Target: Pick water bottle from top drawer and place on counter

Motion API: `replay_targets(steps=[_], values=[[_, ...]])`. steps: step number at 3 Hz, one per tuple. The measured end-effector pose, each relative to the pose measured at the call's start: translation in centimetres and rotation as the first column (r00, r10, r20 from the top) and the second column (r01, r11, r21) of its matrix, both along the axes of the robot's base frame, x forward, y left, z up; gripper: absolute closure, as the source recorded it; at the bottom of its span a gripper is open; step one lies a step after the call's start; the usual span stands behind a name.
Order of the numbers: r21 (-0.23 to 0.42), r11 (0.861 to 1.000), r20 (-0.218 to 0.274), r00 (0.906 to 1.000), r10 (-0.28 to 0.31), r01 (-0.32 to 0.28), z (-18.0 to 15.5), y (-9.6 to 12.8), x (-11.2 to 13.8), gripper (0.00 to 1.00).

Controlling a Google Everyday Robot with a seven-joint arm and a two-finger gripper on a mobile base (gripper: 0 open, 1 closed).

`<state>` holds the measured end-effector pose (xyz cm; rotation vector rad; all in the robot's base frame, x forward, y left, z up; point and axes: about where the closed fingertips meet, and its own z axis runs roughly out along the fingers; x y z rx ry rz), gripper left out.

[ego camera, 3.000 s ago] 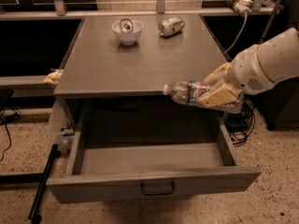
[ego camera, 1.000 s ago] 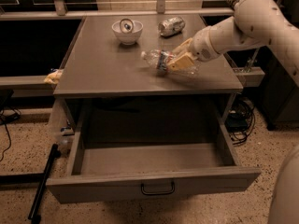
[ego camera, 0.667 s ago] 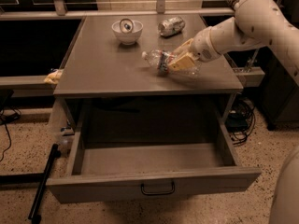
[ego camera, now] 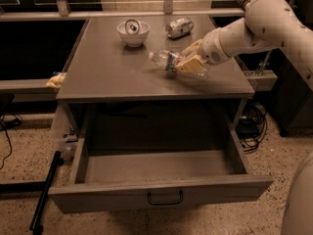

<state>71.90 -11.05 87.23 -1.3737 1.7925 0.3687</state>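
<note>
The water bottle (ego camera: 166, 60) is a clear ribbed bottle, lying on its side with its cap pointing left, held low over the right half of the counter (ego camera: 107, 72). My gripper (ego camera: 190, 61) is opening around the bottle's body, with the white arm reaching in from the right. Whether the bottle touches the counter I cannot tell. The top drawer (ego camera: 161, 195) stands pulled out below the counter, its inside bare, with a black handle on its front panel.
A white bowl (ego camera: 133, 32) with a small round object in it stands at the counter's back. A crushed silver can (ego camera: 179, 27) lies at the back right. A yellow object (ego camera: 56, 80) sits left of the cabinet. Cables lie on the floor at right.
The gripper has carried the bottle from in front of the counter's right edge up and left over the counter. In the last second it has barely moved.
</note>
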Motion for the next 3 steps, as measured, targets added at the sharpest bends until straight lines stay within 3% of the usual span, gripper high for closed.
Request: replay_targets(steps=[1,2,3], values=[[0.000,1.000,0.000,1.0000,0.000,0.000,0.00,0.00,0.00,0.11],[0.000,1.000,0.000,1.0000,0.000,0.000,0.00,0.01,0.00,0.00],[0.000,1.000,0.000,1.0000,0.000,0.000,0.00,0.01,0.00,0.00]])
